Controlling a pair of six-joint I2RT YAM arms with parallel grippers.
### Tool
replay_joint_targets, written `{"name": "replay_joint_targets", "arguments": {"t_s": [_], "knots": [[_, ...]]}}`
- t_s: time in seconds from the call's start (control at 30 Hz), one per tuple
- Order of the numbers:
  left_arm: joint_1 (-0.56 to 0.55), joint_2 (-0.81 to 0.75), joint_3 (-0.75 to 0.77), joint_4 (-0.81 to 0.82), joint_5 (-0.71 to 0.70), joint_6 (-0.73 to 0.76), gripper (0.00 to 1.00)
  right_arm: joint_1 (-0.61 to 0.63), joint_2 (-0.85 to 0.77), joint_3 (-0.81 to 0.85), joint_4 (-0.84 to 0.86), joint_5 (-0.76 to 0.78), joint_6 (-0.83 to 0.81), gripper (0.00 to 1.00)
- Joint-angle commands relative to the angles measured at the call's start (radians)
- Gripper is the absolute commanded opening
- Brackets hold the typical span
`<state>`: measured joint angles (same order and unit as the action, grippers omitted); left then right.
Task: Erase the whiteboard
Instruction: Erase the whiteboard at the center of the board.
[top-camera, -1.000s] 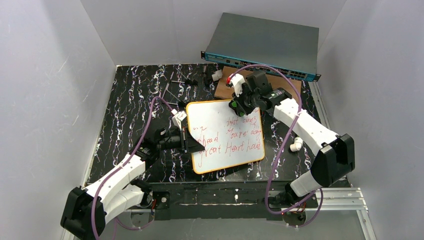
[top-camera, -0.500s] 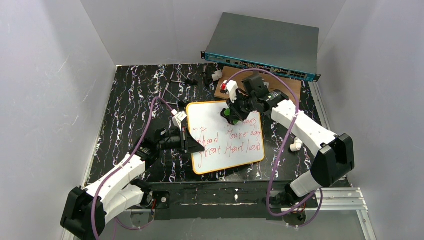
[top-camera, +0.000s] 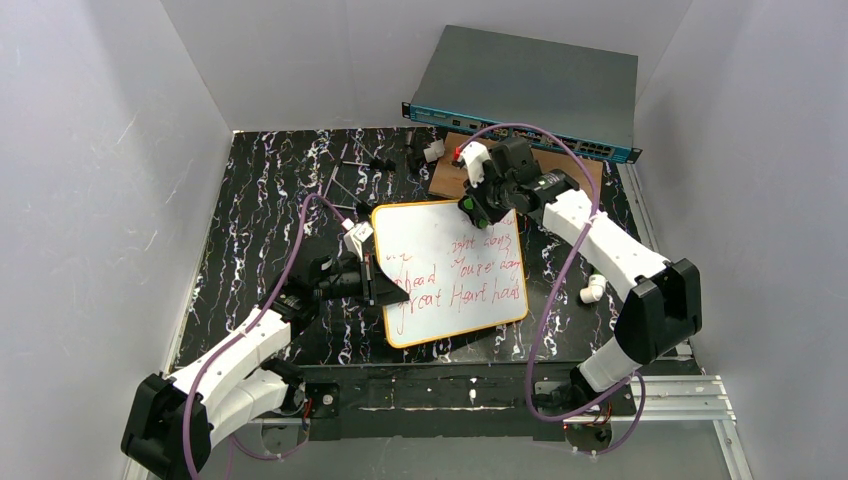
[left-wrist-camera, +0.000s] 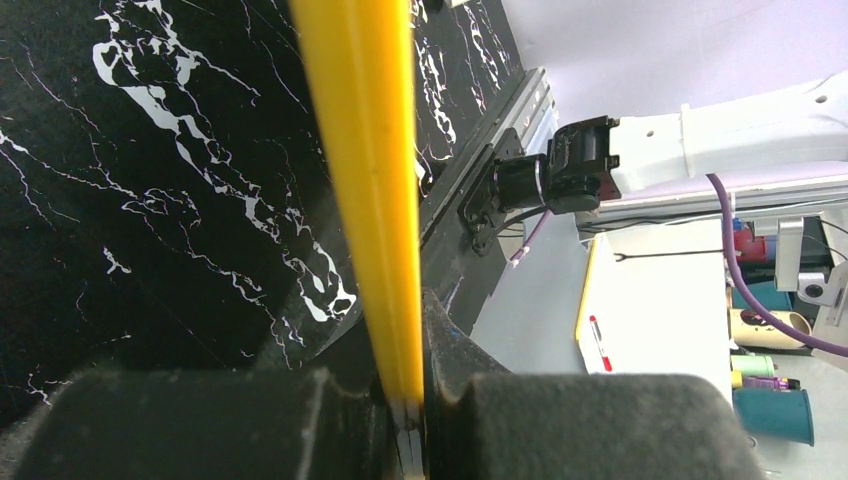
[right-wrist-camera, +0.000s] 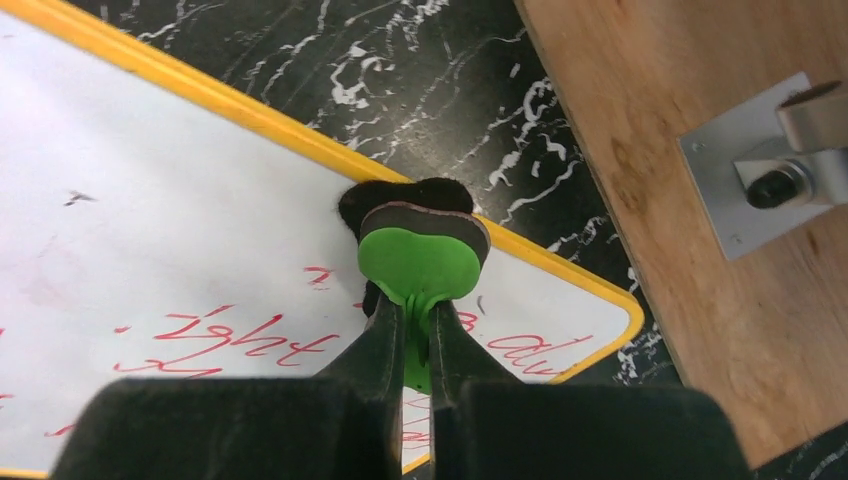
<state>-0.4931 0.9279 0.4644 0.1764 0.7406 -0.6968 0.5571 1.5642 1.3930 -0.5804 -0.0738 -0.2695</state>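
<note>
The whiteboard (top-camera: 440, 300), with a yellow frame and red handwriting, is held up above the black marbled table. My left gripper (top-camera: 378, 281) is shut on its left edge; the left wrist view shows the yellow frame (left-wrist-camera: 365, 150) pinched between the pads (left-wrist-camera: 300, 425). My right gripper (top-camera: 480, 205) is shut on a green eraser (right-wrist-camera: 420, 262) with a black felt pad. The felt pad is pressed on the whiteboard (right-wrist-camera: 150, 250) at its far edge near the far right corner. Red words remain below and left of the eraser.
A brown wooden board (top-camera: 590, 172) lies behind the whiteboard and carries a metal bracket (right-wrist-camera: 755, 175). A grey network switch (top-camera: 530, 85) leans at the back. Small metal parts (top-camera: 365, 160) lie at the back left. A white fitting (top-camera: 592, 290) lies to the right.
My right gripper swept the eraser down-left onto the top line of writing, then back up to the far edge. The first letters of that line can still be seen. The left arm has not moved.
</note>
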Motion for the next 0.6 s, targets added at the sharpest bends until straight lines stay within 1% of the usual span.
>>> {"name": "replay_joint_targets", "arguments": {"t_s": [0.0, 0.07, 0.17, 0.23, 0.3, 0.37, 0.47, 0.57], "knots": [[-0.013, -0.040, 0.035, 0.224, 0.152, 0.043, 0.00, 0.021, 0.001, -0.018, -0.017, -0.229, -0.031, 0.01], [-0.013, -0.041, 0.037, 0.224, 0.152, 0.042, 0.00, 0.043, -0.009, -0.031, -0.030, -0.326, -0.044, 0.01], [-0.014, -0.041, 0.039, 0.225, 0.150, 0.043, 0.00, 0.056, -0.007, -0.005, -0.043, -0.381, -0.039, 0.01], [-0.013, -0.043, 0.036, 0.224, 0.149, 0.041, 0.00, 0.056, 0.003, 0.019, -0.038, -0.300, -0.023, 0.01], [-0.013, -0.047, 0.033, 0.225, 0.149, 0.040, 0.00, 0.053, 0.017, 0.030, -0.001, -0.142, 0.017, 0.01], [-0.013, -0.049, 0.028, 0.227, 0.149, 0.037, 0.00, 0.029, 0.030, 0.038, 0.036, -0.022, 0.050, 0.01], [-0.013, -0.046, 0.025, 0.229, 0.154, 0.036, 0.00, 0.004, 0.048, 0.047, 0.057, 0.095, 0.060, 0.01], [-0.013, -0.047, 0.023, 0.238, 0.154, 0.033, 0.00, 0.000, 0.051, 0.032, 0.075, 0.146, 0.048, 0.01]]}}
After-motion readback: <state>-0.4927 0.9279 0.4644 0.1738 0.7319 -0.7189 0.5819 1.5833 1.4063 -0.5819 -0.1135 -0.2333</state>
